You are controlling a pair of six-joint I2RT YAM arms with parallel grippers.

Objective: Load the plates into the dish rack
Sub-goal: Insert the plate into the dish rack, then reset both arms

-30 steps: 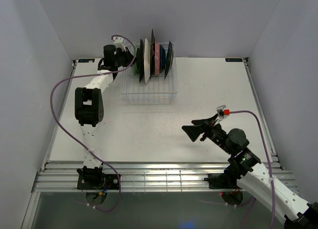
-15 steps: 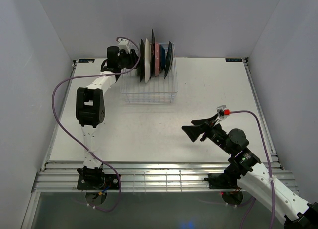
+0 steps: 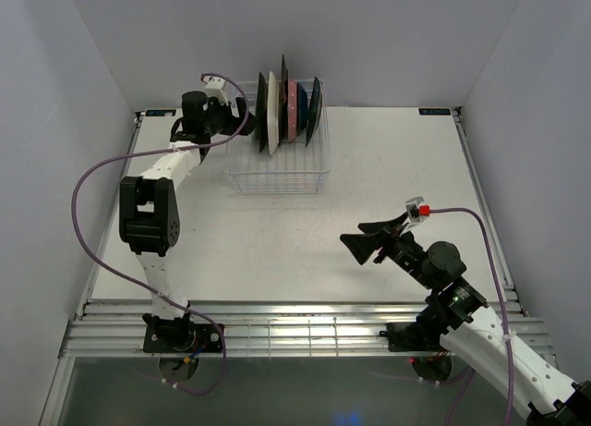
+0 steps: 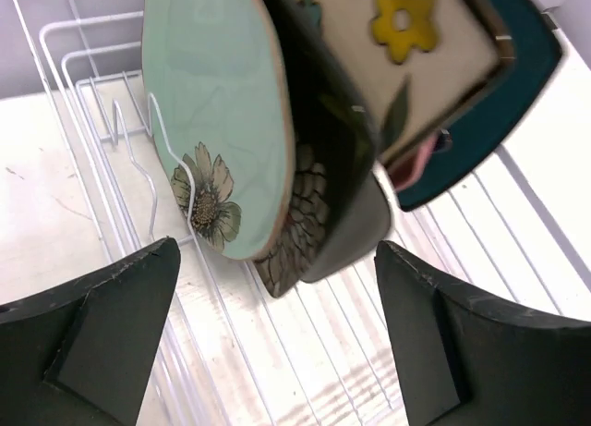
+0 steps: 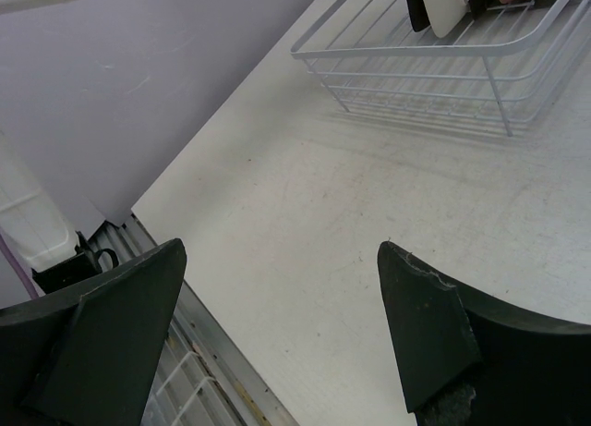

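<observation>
Several plates (image 3: 286, 107) stand on edge in the back half of the white wire dish rack (image 3: 277, 167). In the left wrist view the nearest is the round pale green plate (image 4: 212, 121), leaning against the dark floral plate (image 4: 319, 176). Behind them stand a white one with a yellow flower (image 4: 416, 38), a pink one (image 4: 413, 167) and a teal one (image 4: 503, 103). My left gripper (image 3: 238, 121) (image 4: 277, 260) is open just left of the rack, and touches no plate. My right gripper (image 3: 363, 239) (image 5: 282, 246) hangs open and empty over the bare table.
The rack's front half (image 3: 277, 181) holds nothing, and its upright prongs (image 4: 157, 149) stand beside the green plate. The rack's near corner (image 5: 443, 66) shows in the right wrist view. A grey wall runs along the table's left edge (image 5: 138, 209).
My left gripper has opened, let go of the pale green plate in the rack, and drawn back to the left. The right arm has hardly moved.
</observation>
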